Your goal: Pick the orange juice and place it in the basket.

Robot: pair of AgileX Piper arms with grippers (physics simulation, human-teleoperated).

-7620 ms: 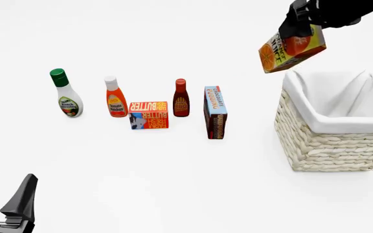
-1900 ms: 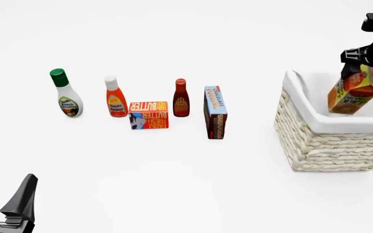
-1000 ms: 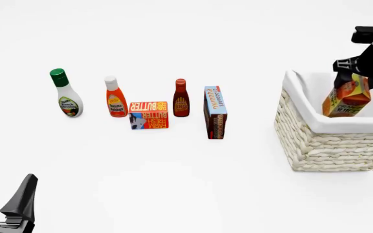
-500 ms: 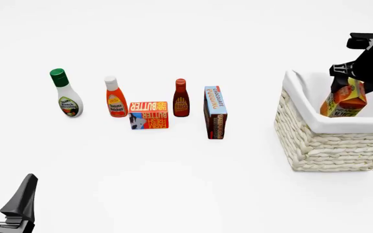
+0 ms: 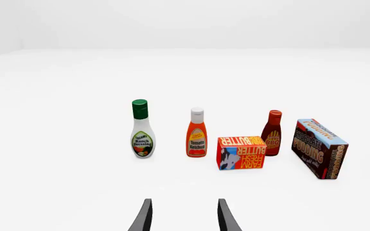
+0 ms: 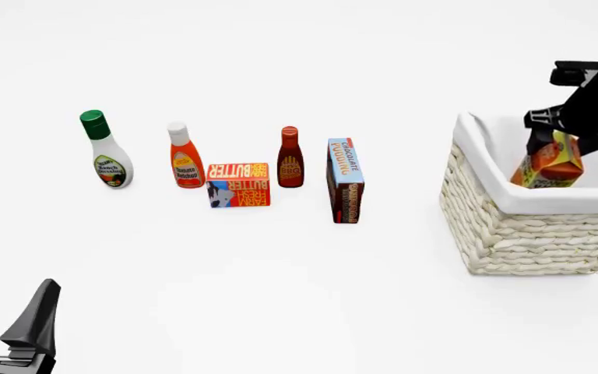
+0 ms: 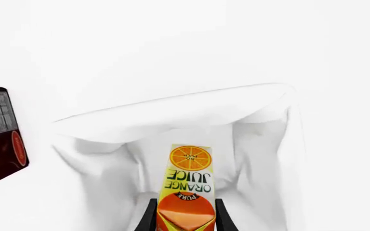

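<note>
My right gripper (image 6: pixel 554 145) still pinching the orange juice (image 6: pixel 548 164), now sunk lower into the basket (image 6: pixel 507 226) at frame right.

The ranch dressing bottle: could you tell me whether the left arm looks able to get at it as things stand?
Probably yes. The left tool is open and holds nothing, and bare table lies between it and the ranch dressing bottle, which stands at the row's left end.

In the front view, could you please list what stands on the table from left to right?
Ranch dressing → ketchup → butter box → BBQ sauce → pudding box → basket, with the orange juice inside it.
</note>
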